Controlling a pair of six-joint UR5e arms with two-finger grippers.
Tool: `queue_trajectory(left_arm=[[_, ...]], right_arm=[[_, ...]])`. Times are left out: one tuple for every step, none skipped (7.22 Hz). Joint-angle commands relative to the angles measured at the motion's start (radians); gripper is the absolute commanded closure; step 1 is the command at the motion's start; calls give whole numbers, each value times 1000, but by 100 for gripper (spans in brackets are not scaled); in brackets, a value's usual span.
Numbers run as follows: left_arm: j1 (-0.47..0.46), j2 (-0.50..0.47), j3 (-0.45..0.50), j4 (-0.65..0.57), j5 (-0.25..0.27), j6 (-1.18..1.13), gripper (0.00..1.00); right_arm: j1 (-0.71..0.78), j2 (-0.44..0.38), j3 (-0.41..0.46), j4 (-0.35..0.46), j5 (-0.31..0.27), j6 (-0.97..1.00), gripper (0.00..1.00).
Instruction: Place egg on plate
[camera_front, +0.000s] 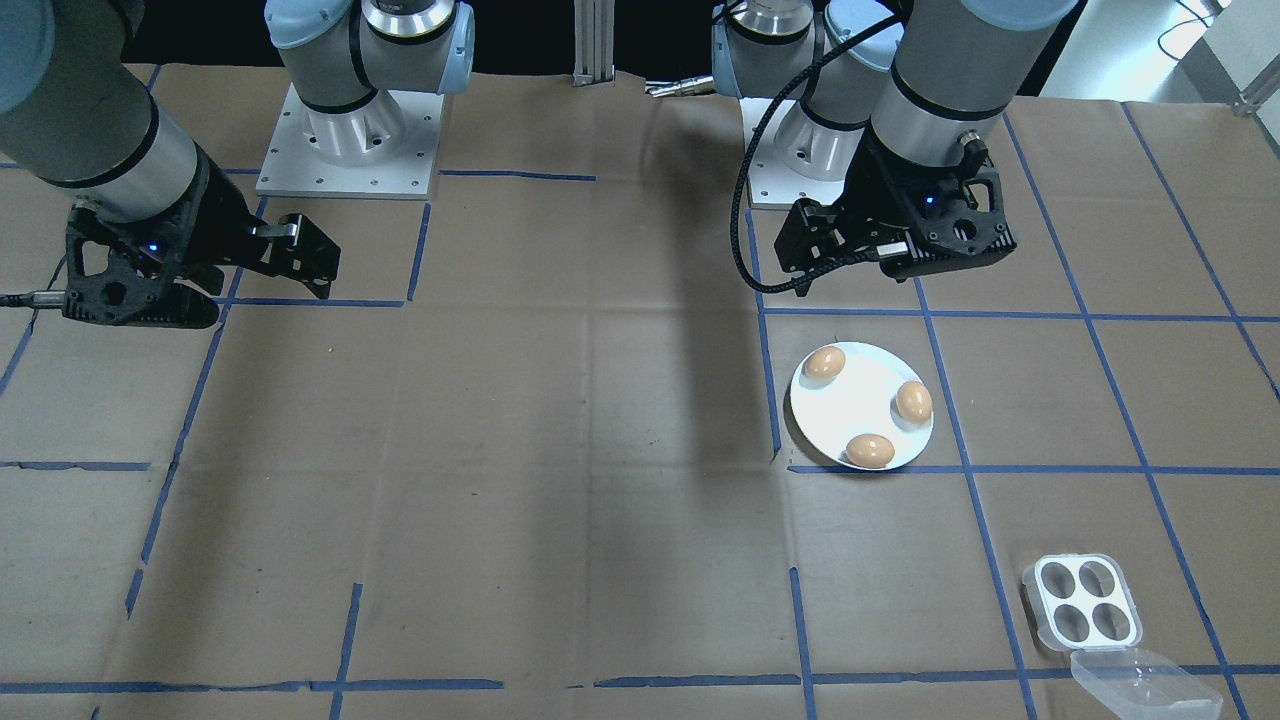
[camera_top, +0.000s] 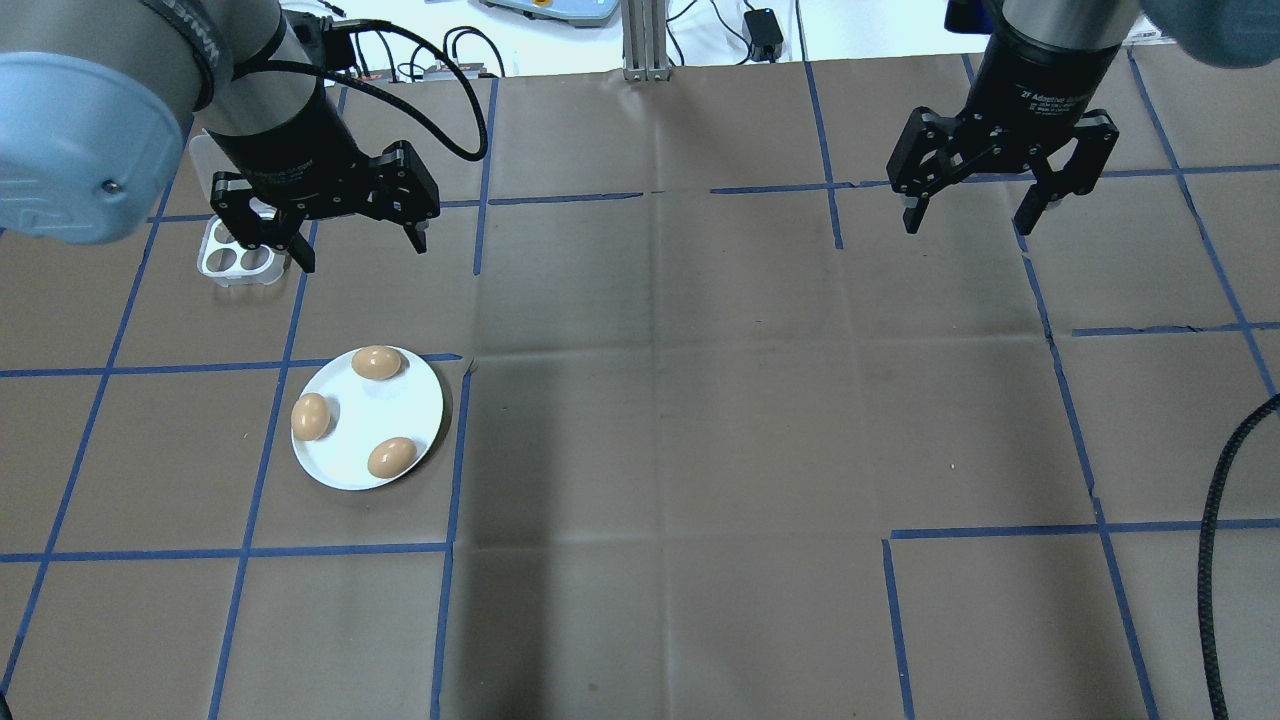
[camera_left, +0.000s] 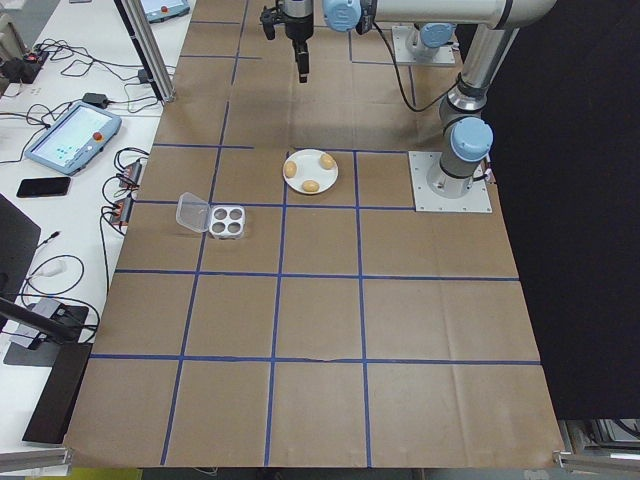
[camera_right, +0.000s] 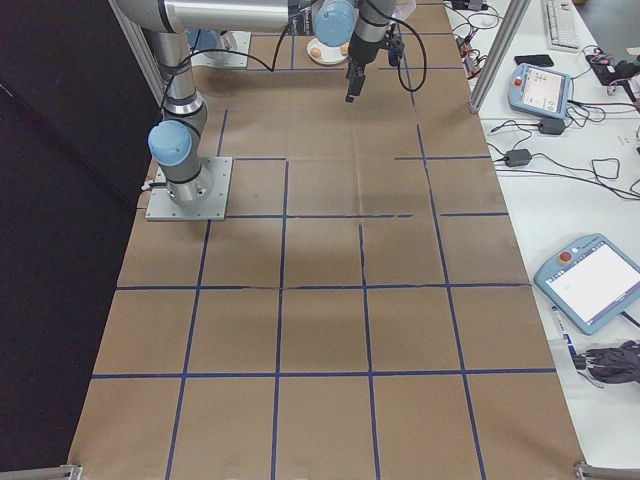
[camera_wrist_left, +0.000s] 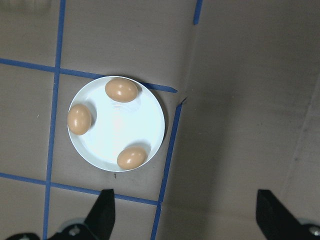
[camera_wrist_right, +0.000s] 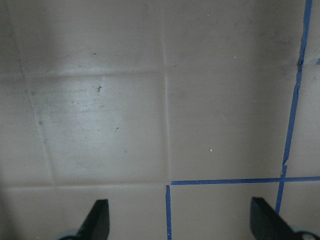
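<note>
The table (camera_top: 700, 400) spreads under me. My left gripper (camera_top: 355, 245) and right gripper (camera_top: 970, 215) both hang above it, jaws spread, holding nothing. The plate (camera_top: 385, 415) carries three eggs (camera_top: 392, 457) at its 12, 9 and 5 o'clock. The clear egg tray (camera_front: 1087, 602) stands well apart.

The left gripper (camera_top: 355, 240) hides part of the egg tray (camera_top: 236, 260).

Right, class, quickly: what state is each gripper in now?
Left gripper: open, holding nothing.
Right gripper: open, holding nothing.
</note>
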Motion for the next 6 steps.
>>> queue_trajectory(left_arm=[[-1,23,-1,0,1,21,0],[3,23,-1,0,-1,54,0],[6,23,-4,0,-4,76,0],[8,23,-4,0,-3,108,0],[8,24,-4,0,-3,111,0],[8,23,-4,0,-4,111,0]], right_arm=[[0,0,0,0,0,0,0],[0,0,0,0,0,0,0],[0,0,0,0,0,0,0],[0,0,0,0,0,0,0],[0,0,0,0,0,0,0],[0,0,0,0,0,0,0]])
